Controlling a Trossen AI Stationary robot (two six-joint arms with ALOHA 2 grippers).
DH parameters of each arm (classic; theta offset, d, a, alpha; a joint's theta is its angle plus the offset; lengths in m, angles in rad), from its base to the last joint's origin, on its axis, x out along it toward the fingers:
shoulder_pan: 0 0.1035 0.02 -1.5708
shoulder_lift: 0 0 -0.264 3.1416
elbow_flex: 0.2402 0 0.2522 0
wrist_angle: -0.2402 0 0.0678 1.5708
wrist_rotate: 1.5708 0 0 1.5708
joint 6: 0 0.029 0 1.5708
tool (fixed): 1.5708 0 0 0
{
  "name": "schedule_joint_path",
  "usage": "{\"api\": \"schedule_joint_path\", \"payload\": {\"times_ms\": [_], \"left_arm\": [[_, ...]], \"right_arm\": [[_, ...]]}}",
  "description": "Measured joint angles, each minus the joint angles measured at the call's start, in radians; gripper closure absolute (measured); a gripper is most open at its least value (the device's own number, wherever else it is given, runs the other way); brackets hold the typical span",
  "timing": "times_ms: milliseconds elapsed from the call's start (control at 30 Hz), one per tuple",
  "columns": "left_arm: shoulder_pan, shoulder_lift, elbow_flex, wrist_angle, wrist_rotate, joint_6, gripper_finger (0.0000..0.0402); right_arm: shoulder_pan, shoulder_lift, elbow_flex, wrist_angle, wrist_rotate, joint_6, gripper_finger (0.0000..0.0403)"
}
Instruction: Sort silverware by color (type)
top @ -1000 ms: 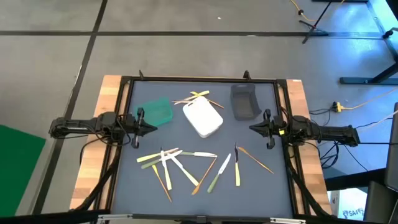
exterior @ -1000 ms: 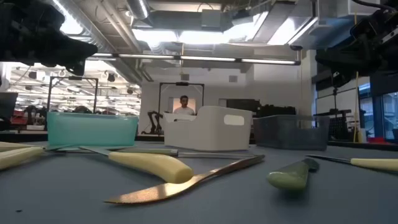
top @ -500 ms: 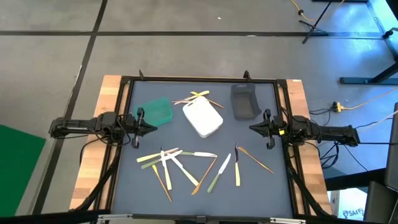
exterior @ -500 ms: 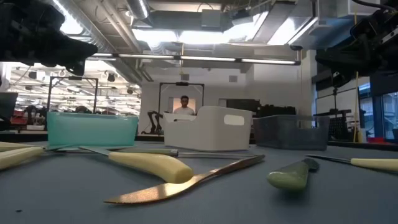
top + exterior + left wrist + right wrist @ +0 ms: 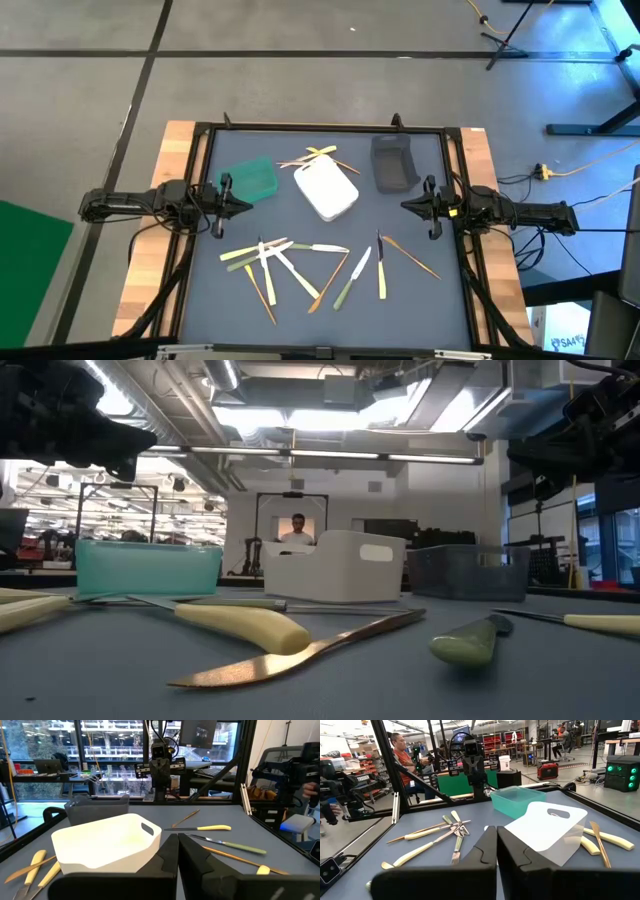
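Dark grey counter (image 5: 420, 300): nothing sorted yet. White plastic bin (image 5: 326, 188), teal bin (image 5: 249, 179), grey bin (image 5: 394, 163) at far side. Thin yellow, green, copper and silver silverware (image 5: 285, 262) crisscrossed at near side, few behind white bin; risk: grabbing two overlapped pieces, wrong bin. Left claw (image 5: 247, 205), right claw (image 5: 406, 206) both together, empty, hovering at counter's sides.

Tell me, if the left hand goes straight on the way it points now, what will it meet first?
Probably the white bin. The left hand, shut, points across the table, and the bin stands straight ahead of it. It may pass above the rim: height is unclear.
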Motion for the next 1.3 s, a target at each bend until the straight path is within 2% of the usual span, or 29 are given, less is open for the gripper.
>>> {"api": "schedule_joint_path", "payload": {"times_ms": [400,533,800,933,1067,1300], "left_arm": [[0.000,0.000,0.000,0.000,0.000,0.000,0.0401],[0.000,0.000,0.000,0.000,0.000,0.000,0.0401],[0.000,0.000,0.000,0.000,0.000,0.000,0.0401],[0.000,0.000,0.000,0.000,0.000,0.000,0.0401],[0.000,0.000,0.000,0.000,0.000,0.000,0.0401],[0.000,0.000,0.000,0.000,-0.003,0.000,0.0401]], "right_arm": [[0.000,0.000,-0.001,0.028,0.000,0.013,0.0390],[0.000,0.001,0.006,0.040,0.025,0.090,0.0342],[0.000,0.000,0.038,0.044,0.068,0.117,0.0183],[0.000,0.000,0.058,0.043,0.067,0.117,0.0126],[0.000,0.000,0.082,0.043,0.056,0.117,0.0099],[0.000,0.012,0.188,0.037,0.015,0.109,0.0096]]}}
